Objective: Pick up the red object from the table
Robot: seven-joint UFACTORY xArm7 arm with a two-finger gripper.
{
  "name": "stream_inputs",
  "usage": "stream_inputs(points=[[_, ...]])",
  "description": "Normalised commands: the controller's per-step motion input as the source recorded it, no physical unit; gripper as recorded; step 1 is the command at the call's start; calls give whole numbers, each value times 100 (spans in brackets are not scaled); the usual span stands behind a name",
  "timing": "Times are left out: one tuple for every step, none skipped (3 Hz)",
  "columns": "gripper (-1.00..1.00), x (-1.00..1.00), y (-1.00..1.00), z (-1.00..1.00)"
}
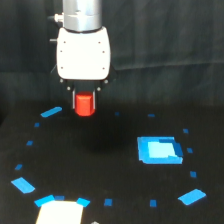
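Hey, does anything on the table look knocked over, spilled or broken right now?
Nothing stands out. The red object sits upright in the claw, under the white body. The blue tape marks and the large blue rectangle lie flat on the black table, with no spill or damage visible.

Red object [85, 104] between fingers [74, 100]

No text, label, brand, number or sign can be read anywhere in the exterior view. The white gripper body [83, 54], the red object [85, 104], the bright blue rectangle [159, 150] and the small blue tape marks [51, 112] are all plain.
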Motion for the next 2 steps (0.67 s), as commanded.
stream_inputs(points=[[-91,21,78,10],[-58,58,-91,-90]])
